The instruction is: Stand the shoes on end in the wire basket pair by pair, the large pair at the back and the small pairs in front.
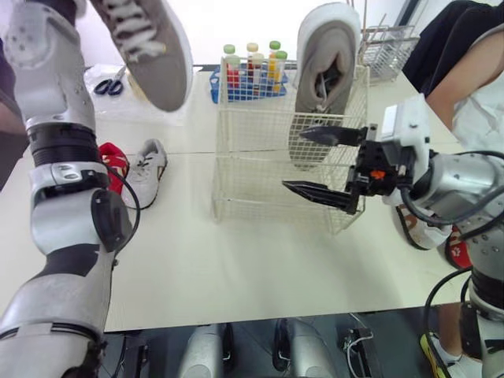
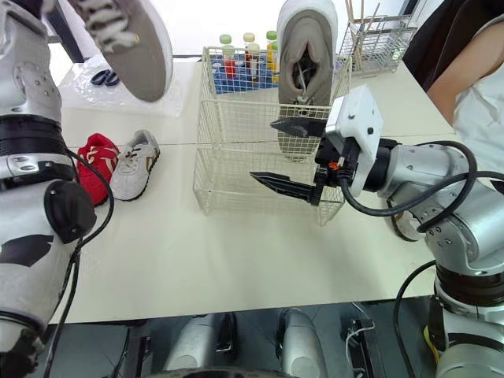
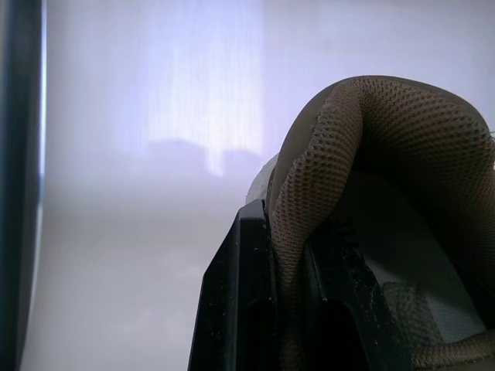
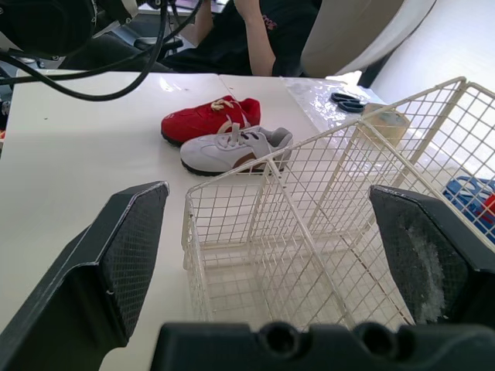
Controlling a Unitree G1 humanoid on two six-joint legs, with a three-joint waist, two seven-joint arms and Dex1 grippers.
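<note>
While one large grey shoe (image 1: pixel 327 55) stands on end in the far right part of the wire basket (image 1: pixel 244 181), rising above the rim with its opening towards the camera, the second large grey shoe (image 1: pixel 146 47) is not in the basket. It hangs high in the air, at about ten o'clock from the basket, with its sole turned to the right. The left gripper (image 3: pixel 282 309) pinches this shoe at the mesh collar of the heel, which sits tight against the inner face of its outer finger.

The right gripper (image 1: pixel 293 160) is at about four o'clock from the basket, just beside its right front corner. Its two fingers are spread wide, one above the other, and they point towards nine o'clock across the wire wall. They hold nothing. The standing shoe is at about eleven o'clock from this gripper, close to the upper finger.

On the table (image 1: pixel 236 268), at nine o'clock from the basket, a small white shoe (image 1: pixel 146 173) lies on its sole, and a small red shoe (image 1: pixel 114 165) lies just beside it on the far side.

At twelve o'clock behind the basket there are bottles (image 1: pixel 252 63) in a blue rack (image 1: pixel 216 87), and scissors (image 1: pixel 109 85) lie at about ten o'clock. A person (image 1: pixel 472 71) is at two o'clock, at the table's edge.
</note>
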